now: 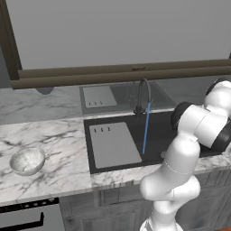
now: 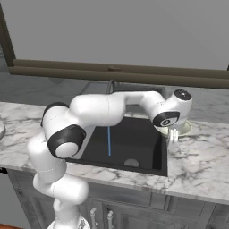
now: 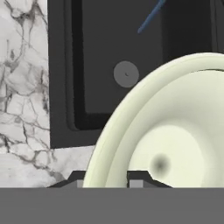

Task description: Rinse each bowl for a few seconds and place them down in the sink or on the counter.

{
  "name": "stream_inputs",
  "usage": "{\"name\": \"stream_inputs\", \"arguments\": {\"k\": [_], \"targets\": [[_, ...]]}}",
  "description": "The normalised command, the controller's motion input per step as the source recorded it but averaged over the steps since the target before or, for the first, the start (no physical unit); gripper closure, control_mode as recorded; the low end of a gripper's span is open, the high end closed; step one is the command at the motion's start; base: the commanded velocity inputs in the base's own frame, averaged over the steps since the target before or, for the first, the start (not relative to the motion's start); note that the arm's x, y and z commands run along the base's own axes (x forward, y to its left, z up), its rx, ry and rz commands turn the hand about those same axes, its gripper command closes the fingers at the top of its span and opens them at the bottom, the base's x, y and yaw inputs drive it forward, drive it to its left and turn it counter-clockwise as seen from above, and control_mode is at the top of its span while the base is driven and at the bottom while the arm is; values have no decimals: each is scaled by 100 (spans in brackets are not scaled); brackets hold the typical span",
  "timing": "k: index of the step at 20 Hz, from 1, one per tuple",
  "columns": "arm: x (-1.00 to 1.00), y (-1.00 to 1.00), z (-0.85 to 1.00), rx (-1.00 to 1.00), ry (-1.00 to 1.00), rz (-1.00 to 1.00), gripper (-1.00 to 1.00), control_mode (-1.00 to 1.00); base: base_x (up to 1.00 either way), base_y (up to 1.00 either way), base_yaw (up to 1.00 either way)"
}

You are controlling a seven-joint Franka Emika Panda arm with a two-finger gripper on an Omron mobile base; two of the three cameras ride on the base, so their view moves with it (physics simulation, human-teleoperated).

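Right of the sink [image 2: 156,154], on the white marble counter [image 2: 197,161], the gripper [image 2: 172,135] points down over the pale cream bowl [image 2: 183,129]. From the right base view only a crescent of that bowl's rim peeks out behind the wrist, just past the basin's right edge, and the fingers can be made out there. The hand view supplies what that one hides: the cream bowl [image 3: 170,131] looms large with its greenish inside, and the two dark fingertips [image 3: 138,177] stand on either side of its rim, one outside the wall and one inside, pinching it. Whether the bowl rests on the marble or is raised off it cannot be told. Beyond the rim the same view looks into the black basin, with its round grey drain [image 3: 126,73].

A thin blue stream of water [image 1: 145,131] falls from the dark arched tap [image 1: 143,94] into the sink. The left base view adds the far side: the speckled grey-white bowl [image 1: 28,161] sits upright on the counter well to the left of the sink, and the flat grey slotted panel [image 1: 113,144] lies in the basin's left half. In that view the arm's elbow covers the sink's right end.
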Motion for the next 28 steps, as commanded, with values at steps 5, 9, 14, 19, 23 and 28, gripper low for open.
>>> {"name": "stream_inputs", "arguments": {"k": [5, 9, 14, 19, 23, 28], "targets": [[-1, 33, 0, -1, 3, 16, 100, -100, 0, 0, 0], [-7, 35, -2, 0, 0, 13, 100, -100, 0, 0, 0], [0, 40, -2, 0, 0, 12, 100, -100, 0, 0, 0], [6, 24, 0, 0, 0, 13, 100, -100, 0, 0, 0], [5, 24, 0, 0, 0, 14, 100, -100, 0, 0, 0], [5, 26, 0, 0, 0, 13, 100, -100, 0, 0, 0]]}}
